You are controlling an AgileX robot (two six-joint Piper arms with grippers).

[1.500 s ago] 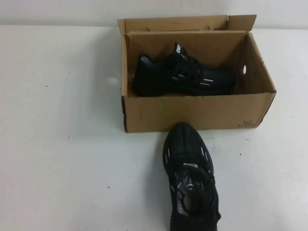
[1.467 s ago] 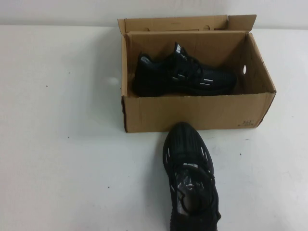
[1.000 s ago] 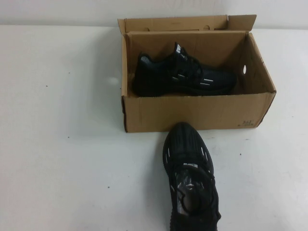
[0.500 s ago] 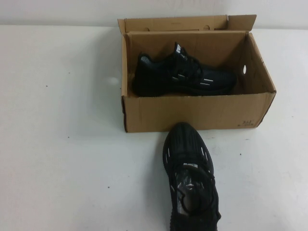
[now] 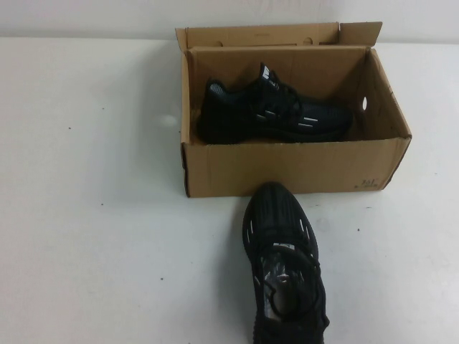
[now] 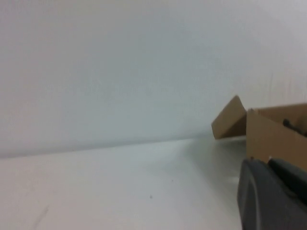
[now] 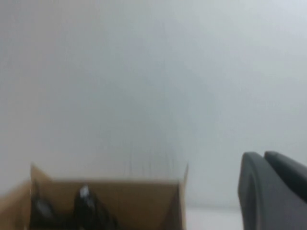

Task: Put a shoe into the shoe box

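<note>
The brown cardboard shoe box (image 5: 294,168) stands open at the far middle of the table, lid flap up behind it. A black knit shoe (image 5: 276,111) with silver dashes lies inside along the far wall, toe to the right. A matching black sneaker (image 5: 283,265) stands on the table in front of the box, toe toward it. Neither gripper shows in the high view. My left gripper (image 6: 266,160) is shut and empty, raised, with the box (image 6: 273,134) beyond it. My right gripper (image 7: 263,154) is shut and empty, facing the box (image 7: 110,201).
The white table (image 5: 93,215) spreads wide to the left of the box and the front sneaker. A pale wall (image 5: 86,18) runs along the far edge. The box's right wall has a small round hole (image 5: 364,103).
</note>
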